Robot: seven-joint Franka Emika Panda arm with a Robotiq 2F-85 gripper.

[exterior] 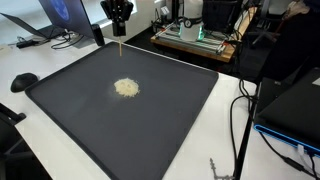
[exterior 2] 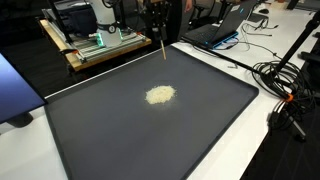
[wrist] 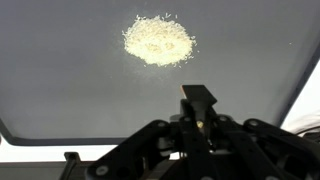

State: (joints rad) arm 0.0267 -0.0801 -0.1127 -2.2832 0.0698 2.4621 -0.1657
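Watching from beside the white table (exterior: 45, 62), noting largest item first.

Dark mat (exterior: 150, 125): covers most of the tabletop and lies flat, with a raised rim.

Pile of pale grains (exterior: 126, 88): one small, roundish heap near the middle of the mat. It is compact, with a few loose grains at its fringe. In the wrist view the pile (wrist: 160, 40) lies ahead of the gripper and well apart from it.

Thin wooden stick (exterior 2: 163, 48): hangs roughly upright at the far edge of the mat, tip downward. I cannot tell whether the tip touches the mat.

Judgement on handling: the stick is slim and long, so any tilt of the wrist swings the tip wide. A vertical hold and slow travel would suit it. The tip should ride just at the mat surface and not dig in, since the grains look light and would scatter under a fast or heavy stroke.

Gripper (exterior 2: 158, 30): clenched tight on the upper end of the stick, with no gap between jaws and stick. It touches nothing else and sits well clear of the pile in both exterior views.
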